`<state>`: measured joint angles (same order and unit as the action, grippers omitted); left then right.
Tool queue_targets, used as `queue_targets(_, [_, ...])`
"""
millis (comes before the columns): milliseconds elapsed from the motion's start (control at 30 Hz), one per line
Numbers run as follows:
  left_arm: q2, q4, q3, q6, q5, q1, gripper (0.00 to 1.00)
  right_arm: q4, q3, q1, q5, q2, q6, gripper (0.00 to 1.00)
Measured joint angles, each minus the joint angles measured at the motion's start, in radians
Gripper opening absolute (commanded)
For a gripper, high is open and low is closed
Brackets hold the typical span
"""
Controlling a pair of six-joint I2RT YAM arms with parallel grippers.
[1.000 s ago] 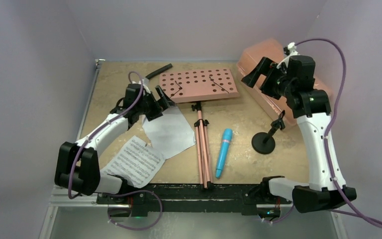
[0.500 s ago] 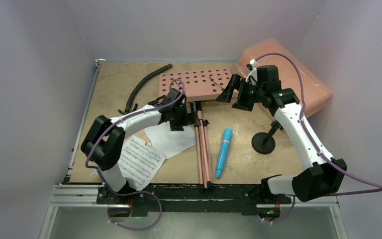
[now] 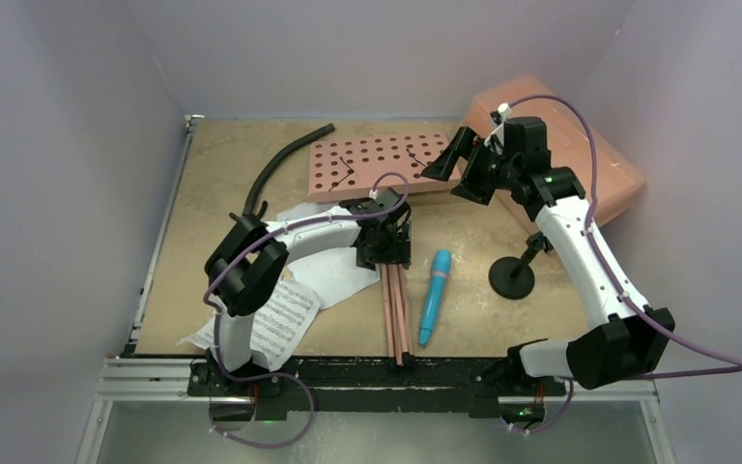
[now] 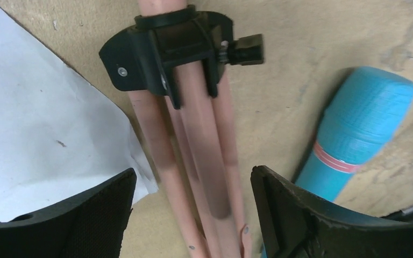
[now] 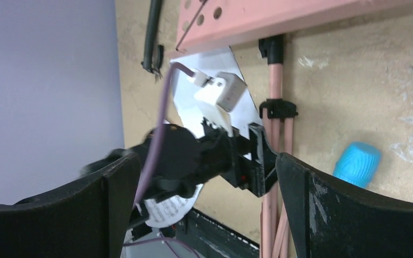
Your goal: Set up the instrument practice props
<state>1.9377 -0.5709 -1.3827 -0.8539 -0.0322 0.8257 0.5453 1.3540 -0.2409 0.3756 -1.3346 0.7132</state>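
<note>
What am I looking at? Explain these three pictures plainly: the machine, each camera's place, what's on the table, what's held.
Two white-and-black robot arms are bolted at the table's near edge. The wide picture looks down from above and behind them; the other two come from a camera on each wrist. On the tan table are a pink perforated music stand with folded tripod legs, two white sheet-music pages, a blue toy microphone, a small black round-base mic stand, a curved black hose and a translucent pink box. The left claw hangs open astride the legs, gripping nothing. The right claw is open and empty near the stand's right end.
</note>
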Motion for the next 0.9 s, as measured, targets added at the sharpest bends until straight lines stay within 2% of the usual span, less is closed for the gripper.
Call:
queue_targets(100, [0.039,-0.031,-0.017,0.000,0.018,0.008,0.68,-0.013,0.031,0.000,-0.016,0.000,0.002,0.98])
queue_targets(233, [0.066,-0.056,-0.050,0.000,0.026,0.013,0.53,-0.016,0.034,0.000,-0.019,0.000,0.002,0.98])
queue_targets(433, [0.071,-0.091,-0.081,0.001,0.049,0.016,0.36,-0.017,0.033,0.000,-0.019,0.000,0.002,0.97])
queue_targets(667, [0.058,-0.151,-0.105,0.013,0.089,0.026,0.09,-0.019,0.033,0.000,-0.018,0.000,0.002,0.97])
queue_targets(800, [0.048,-0.169,-0.106,0.029,0.117,0.026,0.00,-0.023,0.033,0.000,-0.016,-0.004,0.002,0.97])
queue_targets(900, [0.046,-0.183,-0.106,0.045,0.134,0.026,0.00,-0.031,0.033,0.000,-0.013,-0.015,0.002,0.97])
